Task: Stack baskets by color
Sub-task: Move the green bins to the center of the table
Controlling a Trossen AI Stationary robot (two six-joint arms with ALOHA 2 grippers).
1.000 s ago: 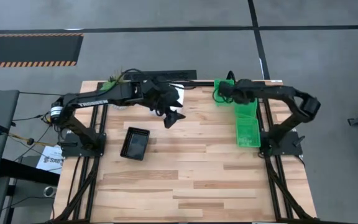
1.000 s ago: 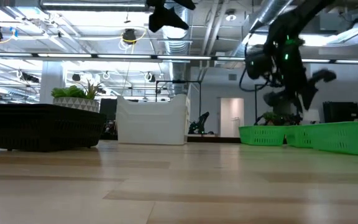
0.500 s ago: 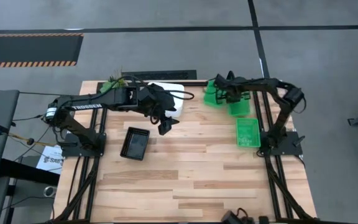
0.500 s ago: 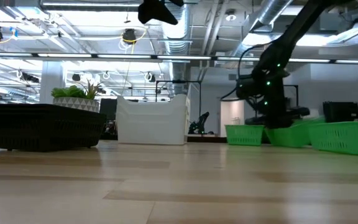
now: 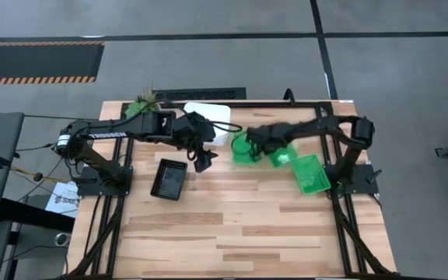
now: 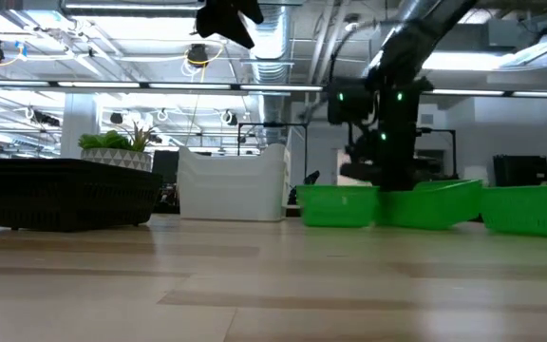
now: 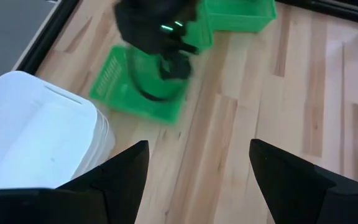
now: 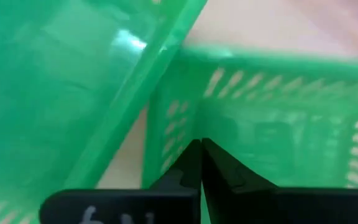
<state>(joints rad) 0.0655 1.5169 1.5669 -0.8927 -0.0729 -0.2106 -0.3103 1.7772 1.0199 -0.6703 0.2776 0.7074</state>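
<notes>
A: So, from the left, what stands around?

B: A potted plant [image 5: 141, 103] at the far edge, a black basket [image 5: 169, 179], white baskets [image 5: 208, 118]. The left gripper [image 5: 201, 162] hangs above them, fingers spread, holding nothing.

A: And the right gripper [image 5: 249, 141]?

B: Pressed together among two green baskets [image 5: 242, 152] mid-table; whether it pinches a rim I cannot tell. A third green basket [image 5: 310, 174] lies near the right edge.
</notes>
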